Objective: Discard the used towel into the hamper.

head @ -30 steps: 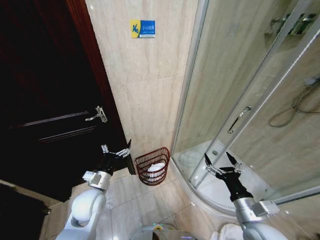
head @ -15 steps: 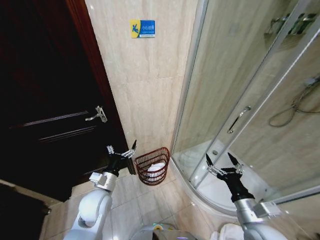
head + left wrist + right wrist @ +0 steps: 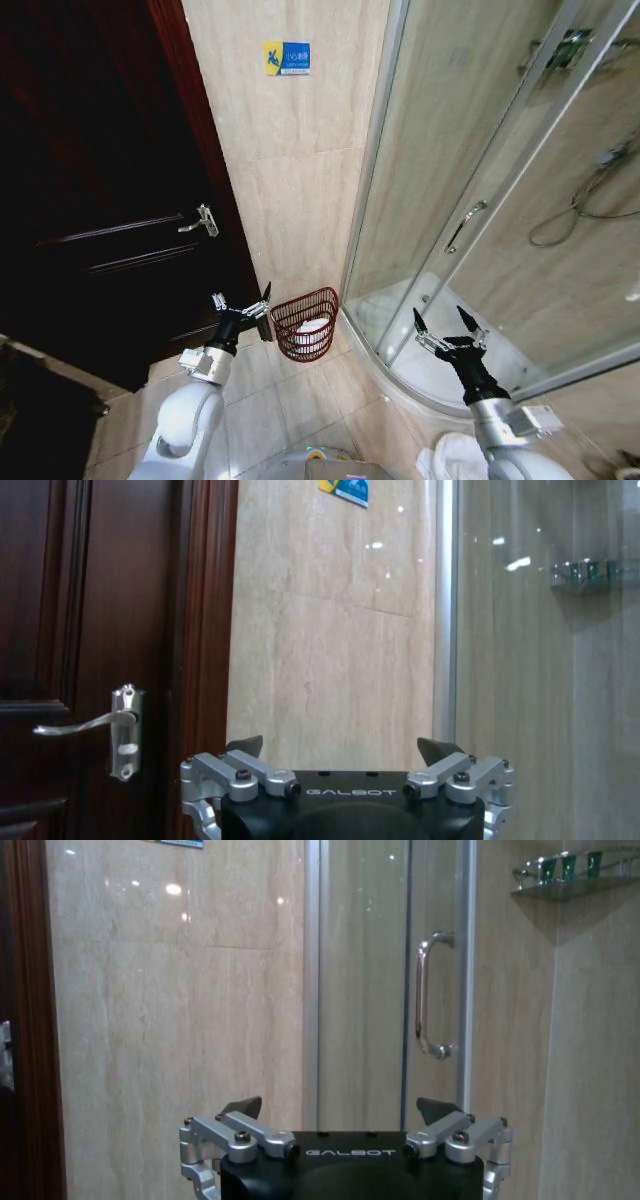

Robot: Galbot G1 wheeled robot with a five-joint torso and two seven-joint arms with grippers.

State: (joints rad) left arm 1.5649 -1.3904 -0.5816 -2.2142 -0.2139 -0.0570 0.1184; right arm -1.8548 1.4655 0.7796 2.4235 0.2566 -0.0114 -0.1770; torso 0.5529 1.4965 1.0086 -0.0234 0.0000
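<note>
**Towel in the hamper, both grippers free**

While the whole head view has shifted a little over the last second, which reads as the camera moving rather than the room, the real change is on the left. The left gripper (image 3: 241, 301) has drifted from in front of the dark door (image 3: 90, 200) toward the hamper (image 3: 305, 322) and now hangs well above the rim and slightly nearer the robot. Its jaws stand wide apart with nothing between them; the left wrist view shows the same spread fingertips (image 3: 245, 745) aimed at the tiled wall (image 3: 330, 630), with the door handle (image 3: 110, 731) off to one side.

Below and past that gripper, the hamper stands on the floor against the wall, and a white towel (image 3: 314, 327) lies inside it. Judging by that, the discard is essentially done and the arm looks to be clear of the load.

Well apart on the far side, the right gripper (image 3: 443, 327) has barely shifted. It hovers wide and unloaded before the shower enclosure (image 3: 470, 200), facing the glass door's handle (image 3: 428, 997).
</note>
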